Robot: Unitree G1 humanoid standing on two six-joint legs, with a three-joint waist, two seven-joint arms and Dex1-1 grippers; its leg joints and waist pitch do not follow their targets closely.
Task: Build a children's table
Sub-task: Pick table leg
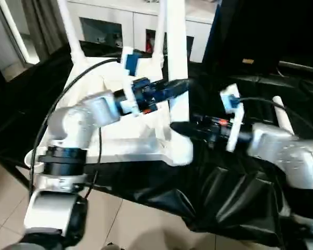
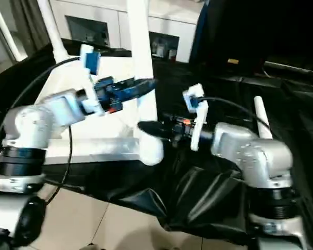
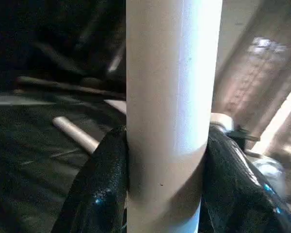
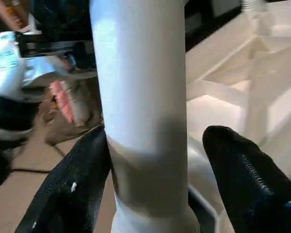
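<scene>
The white ribbed table top (image 1: 120, 140) lies upside down on a black-covered surface (image 1: 235, 182), its long side running away from the robot toward a white cabinet (image 1: 120, 23) with glass doors. At the far left corner a thin white leg (image 1: 68, 28) stands in its socket, its long axis rising steeply and leaning a little to the left. Another leg (image 1: 159, 36) rises further right at the far side.

The left claw (image 1: 175, 87) reaches in from the left and is clenched around the near right leg (image 1: 177, 62), a thick white tube standing upright in the near right corner socket; in the left wrist view its fingers (image 3: 99, 189) press both sides of the tube.

Lower on the same leg, just above the socket, the right claw (image 1: 180, 127) comes in from the right. In the right wrist view one finger (image 4: 75, 187) touches the tube while the other finger (image 4: 247, 174) stands apart from it, so this claw is released.

Further right, a loose white leg (image 1: 283, 117) lies on the black cover, its long axis pointing away from the robot.
</scene>
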